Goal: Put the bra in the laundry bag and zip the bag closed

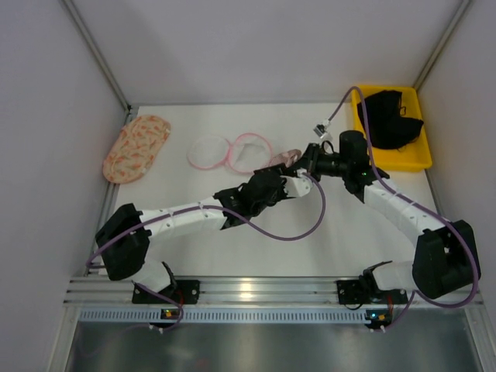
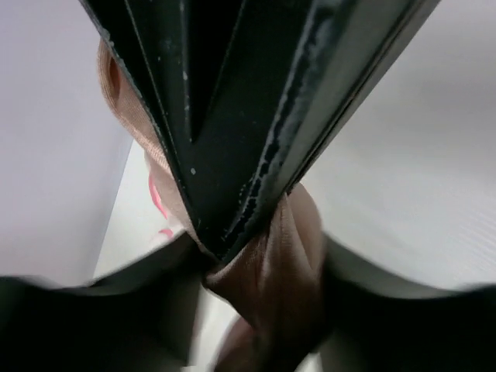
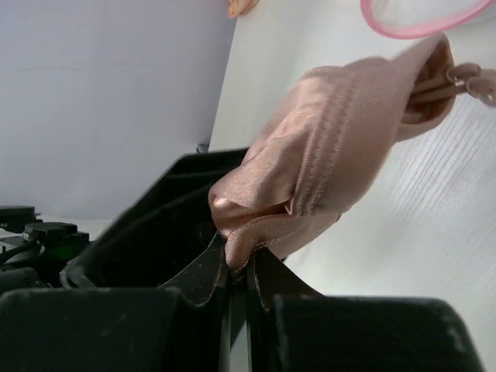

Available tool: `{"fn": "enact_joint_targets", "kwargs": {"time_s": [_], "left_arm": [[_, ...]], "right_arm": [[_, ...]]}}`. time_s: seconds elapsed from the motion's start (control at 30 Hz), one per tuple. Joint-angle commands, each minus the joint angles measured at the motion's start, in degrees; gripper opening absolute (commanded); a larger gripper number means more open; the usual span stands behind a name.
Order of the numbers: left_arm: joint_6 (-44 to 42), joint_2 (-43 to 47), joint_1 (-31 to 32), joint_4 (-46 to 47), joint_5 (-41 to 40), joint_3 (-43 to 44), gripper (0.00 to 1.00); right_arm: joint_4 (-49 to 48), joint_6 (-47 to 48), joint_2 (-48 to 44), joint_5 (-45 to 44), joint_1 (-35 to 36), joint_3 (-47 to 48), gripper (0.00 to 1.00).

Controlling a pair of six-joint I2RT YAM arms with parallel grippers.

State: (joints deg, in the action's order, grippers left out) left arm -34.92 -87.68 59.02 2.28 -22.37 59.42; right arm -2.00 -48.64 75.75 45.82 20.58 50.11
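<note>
- The right arm [image 1: 395, 205] comes in from the right with a bent elbow and its wrist turned left. The right claw [image 3: 240, 271] is clamped on the bra [image 3: 333, 155].
- The left arm [image 1: 186, 217] stretches across, well above the counter [image 1: 232, 248]. The left claw [image 1: 288, 177] has its fingers [image 2: 93, 325] on either side of the same bunch. They do not grip yet.
- The bra sits just right of the open bag [image 1: 232, 153]. Its long axis runs from the right claw toward the bag, straps at the far end.
</note>
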Motion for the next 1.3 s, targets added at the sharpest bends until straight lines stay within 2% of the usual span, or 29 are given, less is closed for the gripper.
{"fn": "enact_joint_targets", "kwargs": {"time_s": [0.0, 0.07, 0.1, 0.17, 0.2, 0.27, 0.3, 0.37, 0.4, 0.5, 0.53, 0.77, 0.9, 0.97, 1.03, 1.1, 1.13, 1.17, 1.2, 1.27], "left_arm": [[-0.1, 1.3, 0.1, 3.4, -2.5, -0.2, 0.45], [1.5, 2.5, 0.1, 1.9, -3.1, -0.3, 0.29], [2.4, 3.0, 0.0, 1.1, -2.6, -0.3, 0.14], [5.5, 5.5, -0.7, -3.7, -0.7, 0.0, 0.0], [6.9, 7.5, -1.0, -5.3, 2.4, 0.1, 0.0], [11.1, 9.6, -2.7, -8.1, 4.9, -0.3, 0.0], [13.9, 11.2, -3.3, -9.3, 7.8, -0.2, 0.0], [16.3, 12.6, -6.1, -11.0, 9.6, -0.1, 0.0], [17.8, 13.7, -7.2, -11.4, 12.4, 0.2, 0.0], [21.2, 14.8, -12.1, -12.0, 16.7, 1.7, 0.0], [22.0, 14.6, -15.4, -12.1, 19.8, 2.5, 0.0], [30.7, 9.6, -28.2, -12.7, 30.4, 13.7, 0.0], [34.6, 6.6, -36.1, -12.8, 36.3, 17.0, 0.0], [37.5, 6.3, -38.2, -12.0, 37.7, 17.2, 0.0], [39.7, 5.9, -41.5, -11.9, 41.2, 17.3, 0.0], [41.7, 5.6, -44.2, -11.3, 43.4, 16.9, 0.0], [42.4, 5.5, -45.1, -10.9, 44.6, 16.7, 0.0], [43.2, 5.1, -45.9, -10.5, 45.4, 16.7, 0.0], [45.1, 4.8, -47.2, -10.2, 47.3, 16.7, 0.0], [46.7, 4.3, -48.8, -9.5, 49.7, 17.0, 0.0]], "right_arm": [[1.7, 2.8, -2.0, 2.9, 1.0, 1.1, 0.0], [1.8, 3.9, -2.0, 3.4, 1.0, 1.7, 0.0], [3.3, 4.3, -2.0, 3.4, 1.0, 2.3, 0.0], [4.3, 6.3, -2.0, 3.7, 1.0, 3.3, 0.0], [5.1, 7.4, -1.5, 3.5, 1.0, 5.5, 0.16], [7.4, 10.4, -0.6, 2.8, -0.1, 9.5, 0.35], [8.2, 11.5, -0.2, 2.3, -0.8, 11.0, 0.55], [11.0, 14.9, 1.3, 0.8, -3.2, 14.3, 0.7], [12.2, 16.2, 1.9, 0.2, -4.0, 17.8, 0.82], [16.0, 22.9, 3.7, -2.5, -6.5, 24.0, 0.99], [16.3, 24.2, 4.1, -3.6, -6.8, 25.3, 0.99], [15.7, 37.4, 10.8, -2.2, -8.6, 35.6, 0.99], [10.5, 34.2, 18.1, 0.2, -8.4, 38.7, 0.99], [10.2, 30.2, 21.9, 3.0, -8.5, 40.8, 0.99], [13.5, 27.0, 28.2, 0.6, -7.8, 46.2, 1.0], [14.1, 32.6, 29.7, -3.8, -6.8, 46.6, 1.0], [14.7, 36.6, 30.4, -8.7, -5.0, 46.7, 1.0], [13.9, 36.3, 32.5, -9.2, -4.3, 46.5, 0.99], [13.0, 34.8, 33.8, -9.2, -4.0, 46.5, 0.99], [9.5, 28.1, 37.8, -8.0, -3.7, 46.3, 0.91]]}}
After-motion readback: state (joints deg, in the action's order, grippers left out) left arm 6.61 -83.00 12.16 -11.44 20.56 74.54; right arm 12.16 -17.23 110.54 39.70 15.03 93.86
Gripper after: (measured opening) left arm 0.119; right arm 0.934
